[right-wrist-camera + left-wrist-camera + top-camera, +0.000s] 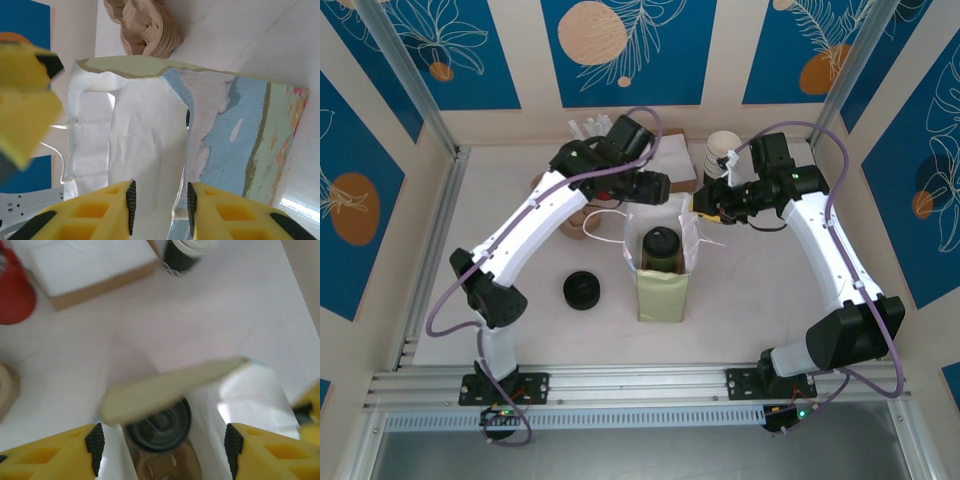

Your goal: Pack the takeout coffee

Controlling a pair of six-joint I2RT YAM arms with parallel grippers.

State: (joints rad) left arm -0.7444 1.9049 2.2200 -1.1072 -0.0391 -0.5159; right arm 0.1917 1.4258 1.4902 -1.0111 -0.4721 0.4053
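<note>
The takeout coffee (660,245), with its black lid on, stands inside the open pale green paper bag (665,290) at the table's middle. The left wrist view looks down on the lid (159,427) under a blurred cream bag rim (170,387). My left gripper (655,187) hovers open over the bag's far side, its fingers (95,442) spread wider than the cup and touching nothing. My right gripper (705,203) is at the bag's right rim. Its pads (131,207) stand apart at the bag's wall (235,130), white inside and blue printed outside.
A pile of black lids (582,290) lies left of the bag. A stack of white cups (723,150) and a brown box (675,172) stand at the back. Moulded cardboard carriers (147,25) lie beyond the bag. A red object (15,295) sits by the box.
</note>
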